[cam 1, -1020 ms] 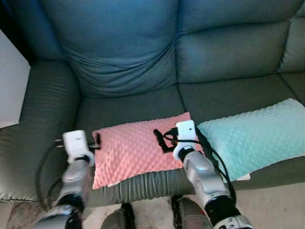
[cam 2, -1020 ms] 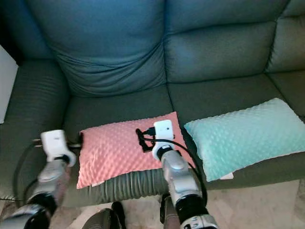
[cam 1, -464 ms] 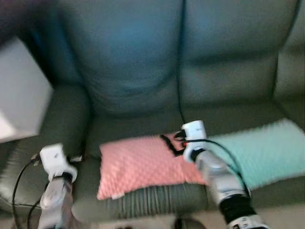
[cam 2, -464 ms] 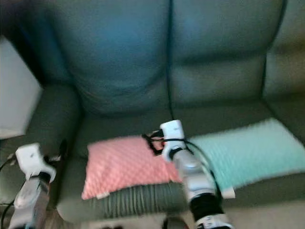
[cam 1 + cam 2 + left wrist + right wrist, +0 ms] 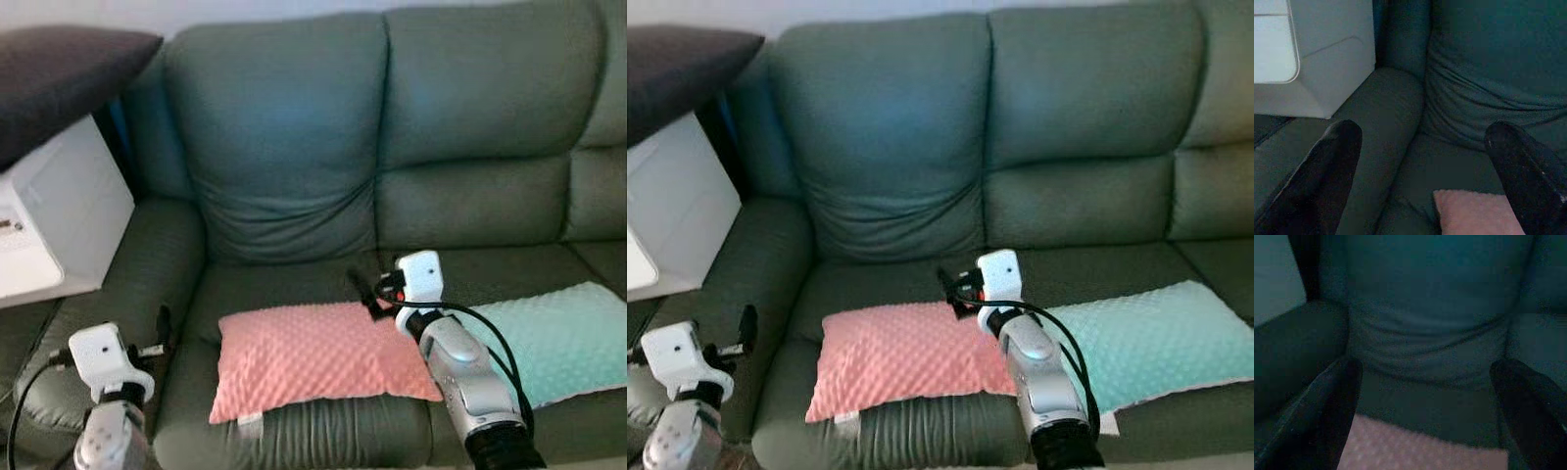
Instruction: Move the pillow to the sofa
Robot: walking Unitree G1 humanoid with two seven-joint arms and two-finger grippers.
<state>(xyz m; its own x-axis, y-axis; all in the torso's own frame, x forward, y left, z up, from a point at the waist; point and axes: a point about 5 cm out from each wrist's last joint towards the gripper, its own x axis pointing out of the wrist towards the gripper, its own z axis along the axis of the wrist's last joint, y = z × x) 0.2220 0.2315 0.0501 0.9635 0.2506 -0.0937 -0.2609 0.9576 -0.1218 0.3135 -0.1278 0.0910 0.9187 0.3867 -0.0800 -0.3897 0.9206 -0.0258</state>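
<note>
A grey-green sofa (image 5: pixel 284 166) spans the scene, with a white box (image 5: pixel 49 220) beside its left armrest; no container holds anything here; the pink pillow (image 5: pixel 313 357) lies flat on the front of the seat cushion, its long axis running side to side along the sofa; a mint pillow (image 5: pixel 558 338) lies just beside it to the right. The right gripper (image 5: pixel 364 294) hovers above the pink pillow's back edge, its 2 fingers spread and empty; the left gripper (image 5: pixel 164 328) sits over the armrest, fingers apart, holding nothing.
</note>
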